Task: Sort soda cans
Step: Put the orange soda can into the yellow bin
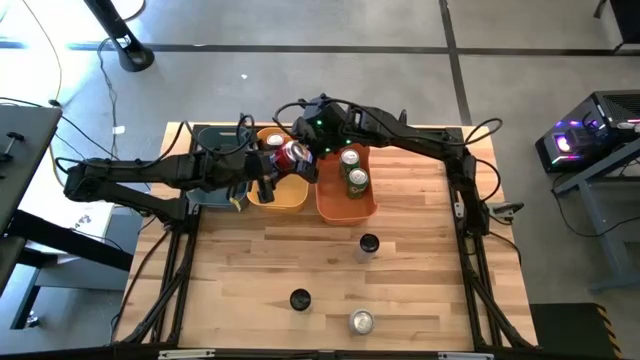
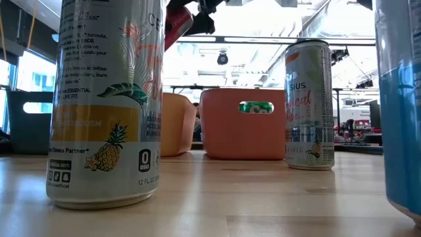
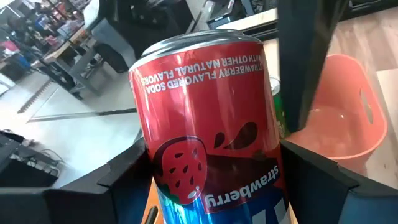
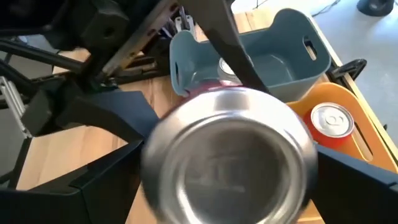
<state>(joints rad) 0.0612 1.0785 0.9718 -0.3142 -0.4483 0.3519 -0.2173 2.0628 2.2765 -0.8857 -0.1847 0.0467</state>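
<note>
- My left claw (image 1: 272,168) is clamped on the red can (image 1: 291,154), held tilted over the yellow bin (image 1: 262,197), where another red can (image 4: 331,122) stands.
- My right claw (image 1: 308,150), fingers apart, brackets the held can's end.
- Can's long axis runs between both claws.

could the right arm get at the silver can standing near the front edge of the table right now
Probably not yet: the right gripper is up over the bins beside the red can, though open wood surrounds the silver can.
</note>
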